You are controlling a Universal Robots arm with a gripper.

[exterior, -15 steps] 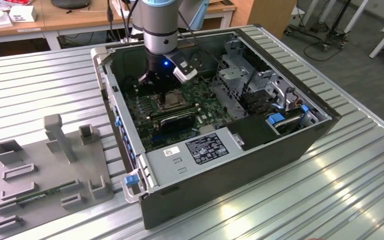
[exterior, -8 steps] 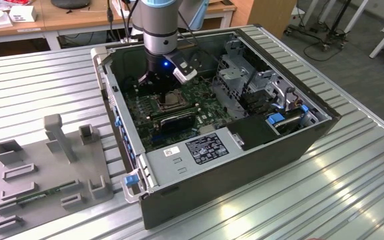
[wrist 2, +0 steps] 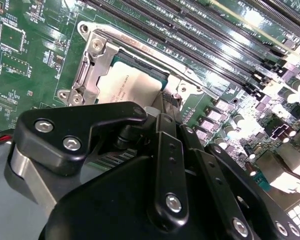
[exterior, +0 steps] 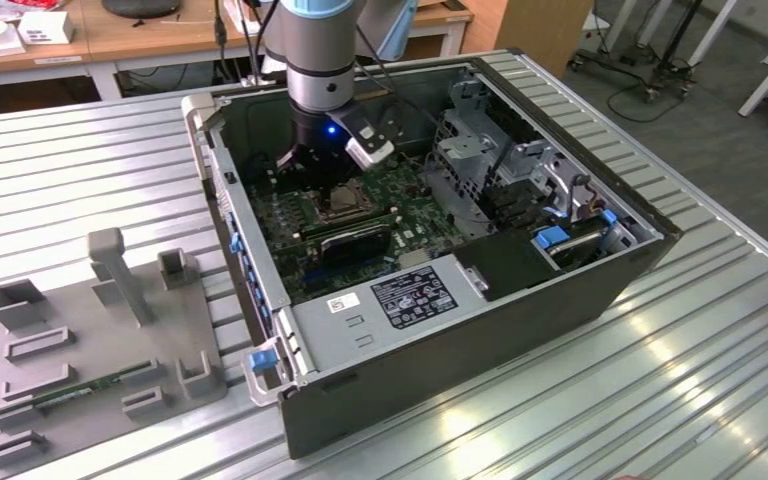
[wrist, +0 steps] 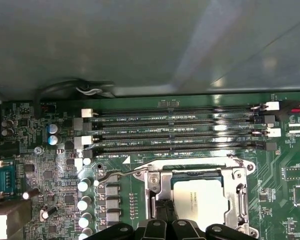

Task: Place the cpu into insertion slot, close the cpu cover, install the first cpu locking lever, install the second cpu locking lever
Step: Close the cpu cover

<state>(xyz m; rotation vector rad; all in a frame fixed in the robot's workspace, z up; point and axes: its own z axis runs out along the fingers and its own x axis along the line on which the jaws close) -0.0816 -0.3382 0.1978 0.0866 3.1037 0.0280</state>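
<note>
The cpu (wrist: 197,202) lies seated in the slot (wrist 2: 140,62), on the board inside the open case (exterior: 491,330) standing mid-desk (exterior: 704,400). The cover (wrist 2: 92,70) appears down around it. The hand (wrist: 167,226) hovers just over the slot's edge; clenched or released, I cannot tell. One lever (wrist: 117,173) looks unlatched. I judge the cover-and-lever stage in hand, which calls for fine contact on thin wire.

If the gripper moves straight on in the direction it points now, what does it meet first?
Most likely the cpu, seated just ahead of the gripper; exact depth is unclear.
</note>
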